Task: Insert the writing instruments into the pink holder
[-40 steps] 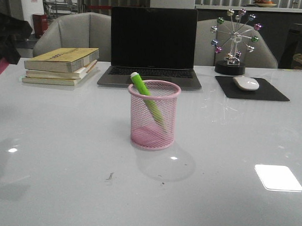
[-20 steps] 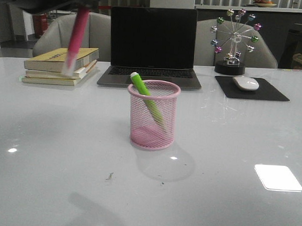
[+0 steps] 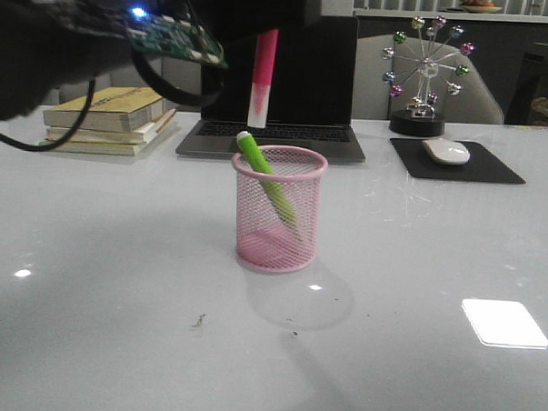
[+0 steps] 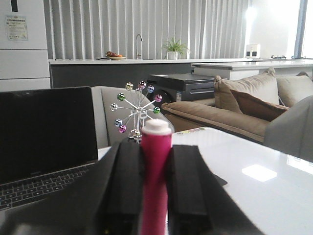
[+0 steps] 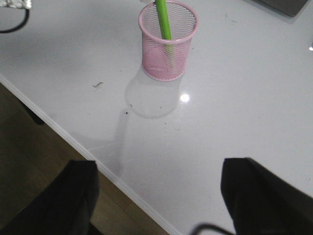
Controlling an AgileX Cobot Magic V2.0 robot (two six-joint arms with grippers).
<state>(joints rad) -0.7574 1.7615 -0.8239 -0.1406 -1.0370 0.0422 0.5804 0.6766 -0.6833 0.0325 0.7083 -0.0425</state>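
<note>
- Left pincer (image 4: 155,186) pinches the thick magenta-pink marker (image 3: 262,76) by its barrel, white tip down, above the far-left rim of the pink wire-mesh cylindrical holder (image 3: 278,210); right pincer (image 5: 156,196) stands spread, empty
- Marker looks light, rigid, smooth plastic, so a mid-barrel grip suits
- Lime-green marker (image 3: 268,180) already leans inside
- Only the front view shows the marker over the holder; the right wrist view shows the holder's open mouth

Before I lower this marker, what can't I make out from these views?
- Left end effector: cut off by the front view's top edge, so only the pink marker shows below it.
- Marker's lower end: hidden between the fingers in the left wrist view.
- Holder: not in the left wrist view, so alignment over it is unclear.
- Green marker: top cut off in the right wrist view.
</note>
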